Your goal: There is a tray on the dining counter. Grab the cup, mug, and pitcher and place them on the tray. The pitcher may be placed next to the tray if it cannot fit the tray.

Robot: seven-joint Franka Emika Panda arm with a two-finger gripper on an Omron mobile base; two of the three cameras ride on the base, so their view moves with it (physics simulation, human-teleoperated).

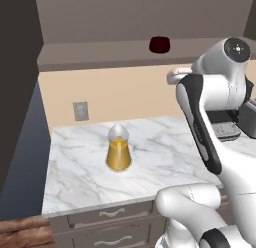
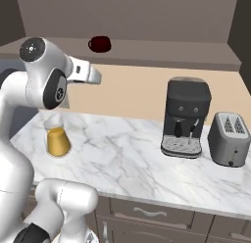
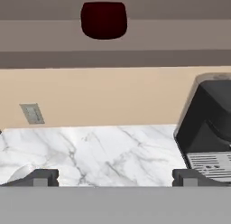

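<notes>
the arm's white upper link ends just above the clear top of the pitcher (image 2: 58, 140) in the right base view, leaving it and the amber cone showing; the left base view gives the whole pitcher, standing upright on the marble surface (image 1: 150, 157) toward its left half, well apart from the appliances. in the left base view the arm hides most of the coffee machine (image 2: 185, 117) (its drip tray and part of a grey body show past the forearm), and the toaster (image 2: 229, 138) is cut off there at the right edge. the hand view crops the coffee machine at its right border.

the mug (image 1: 160, 44) sits on the raised ledge (image 2: 162, 53) behind and above the marble surface, beyond the beige back wall. its handle cannot be made out in the left base view or the hand view; the right base view shows a small bump on one side that may be the handle.

the fingers (image 3: 43, 177) appear as two dark tips at the bottom of the hand view, set wide apart with nothing between them. the gripper (image 3: 115, 178) points toward the back wall, with the mug above centre in that view.

a wall outlet (image 1: 80, 111) is mounted on the beige wall, left of the pitcher. drawer fronts with curved handles (image 1: 112, 212) run under the marble edge.
</notes>
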